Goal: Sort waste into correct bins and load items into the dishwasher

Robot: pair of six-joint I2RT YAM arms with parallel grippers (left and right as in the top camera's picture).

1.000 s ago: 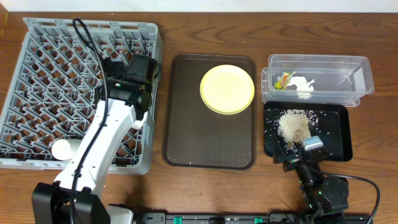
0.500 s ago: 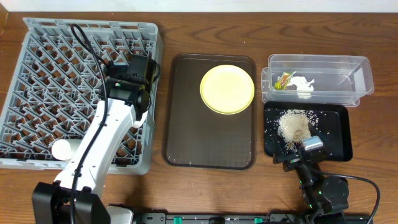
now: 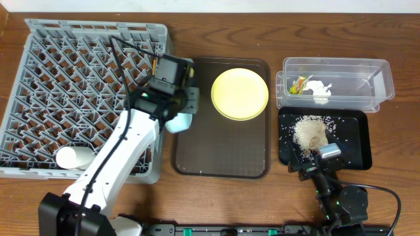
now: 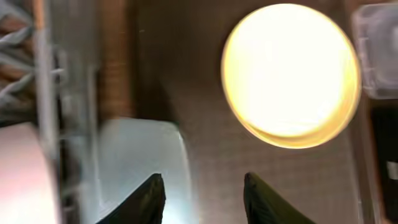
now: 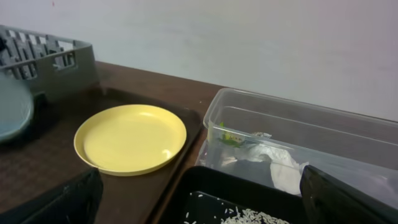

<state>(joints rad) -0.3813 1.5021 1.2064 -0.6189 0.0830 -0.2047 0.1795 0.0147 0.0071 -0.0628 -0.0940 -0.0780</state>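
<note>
My left gripper point(image 3: 188, 108) holds the light-blue bowl over the left edge of the brown tray. Its left finger is over the light-blue bowl point(image 3: 178, 122), which is held up beside the grey dish rack's point(image 3: 39, 78) right side. In the blurred left wrist view, the gripper point(image 4: 205, 196) has the bowl point(image 4: 143, 155) at its left and the yellow plate point(image 4: 290, 74) ahead. The plate point(image 3: 239, 94) lies on the brown tray. A white cup point(image 3: 71, 157) lies in the rack. The clear tub point(image 3: 367, 78) holds the wrapper point(image 3: 300, 84) and tissue point(image 3: 320, 90). Rice scraps point(image 3: 308, 131) lie in the black tray point(image 3: 357, 141). My right gripper point(image 3: 308, 162) point(image 5: 205, 205) is open and empty at the black tray's near end. The chopsticks are out of view.
The brown serving tray point(image 3: 220, 151) lies between the rack and the bins. The right wrist view shows the plate point(image 5: 130, 138), the clear tub point(image 5: 348, 134), the black tray point(image 5: 205, 186) and the rack's corner point(image 5: 62, 62). A wall stands behind the table.
My left arm has swung right, from over the rack's right part to the brown tray's left edge. The light-blue bowl now shows beside the rack. The right arm has not moved.
</note>
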